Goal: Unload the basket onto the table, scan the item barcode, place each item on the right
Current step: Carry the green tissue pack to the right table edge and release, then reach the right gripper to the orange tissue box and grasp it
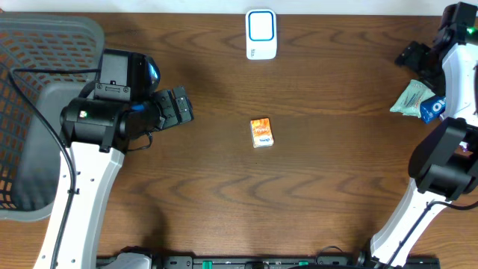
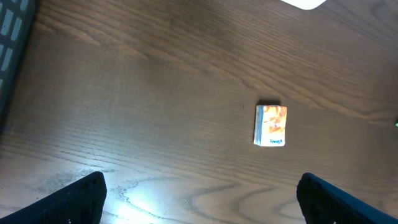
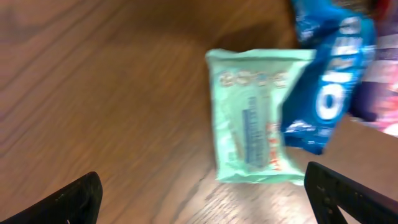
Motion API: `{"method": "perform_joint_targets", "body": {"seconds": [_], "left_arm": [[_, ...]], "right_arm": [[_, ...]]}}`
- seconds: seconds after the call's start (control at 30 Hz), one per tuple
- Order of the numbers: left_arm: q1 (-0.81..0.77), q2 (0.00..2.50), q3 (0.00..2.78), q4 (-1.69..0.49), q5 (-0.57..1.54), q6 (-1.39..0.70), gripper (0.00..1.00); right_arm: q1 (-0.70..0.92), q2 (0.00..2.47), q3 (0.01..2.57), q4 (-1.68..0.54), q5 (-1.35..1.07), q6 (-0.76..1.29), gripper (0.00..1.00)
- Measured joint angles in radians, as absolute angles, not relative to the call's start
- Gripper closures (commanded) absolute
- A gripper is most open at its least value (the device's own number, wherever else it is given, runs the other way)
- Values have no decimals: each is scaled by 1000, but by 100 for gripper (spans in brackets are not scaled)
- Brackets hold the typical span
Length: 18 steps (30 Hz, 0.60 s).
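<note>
Grey basket (image 1: 52,33) far left, white scanner (image 1: 261,33) beyond orange box (image 1: 261,132)

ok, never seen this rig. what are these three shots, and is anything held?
Two robot arms at a wooden table. One shot looks down from overhead; the other two come from a camera on each wrist. The left gripper is open, a small orange box ahead of it. The right gripper is open above a mint packet and a blue packet. A white scanner sits at the far edge, a grey basket on the left. Nothing is held.
</note>
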<state>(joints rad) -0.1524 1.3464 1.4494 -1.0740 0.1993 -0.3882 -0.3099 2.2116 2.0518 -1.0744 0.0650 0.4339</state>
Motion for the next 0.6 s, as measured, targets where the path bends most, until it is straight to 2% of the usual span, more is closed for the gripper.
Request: {"method": "perform_joint_targets", "body": {"seconds": [0.27,0.43,0.57,0.6], "left_arm": [[-152,1346,1449,-1074,199,-388,2],[-152,1346,1449,-1074,199,-388,2],[-152,1346,1449,-1074,199,-388,2],[-152,1346,1449,-1074,199,-388,2]], "right_arm": [[-218,2212,2052,-1130,-286,265,1],[-100,2212,2052,-1234,-384,189,1],[19,2212,2044,-1265,-411,138,16],[54,2211,2033,-1266,-411,130,16]]}}
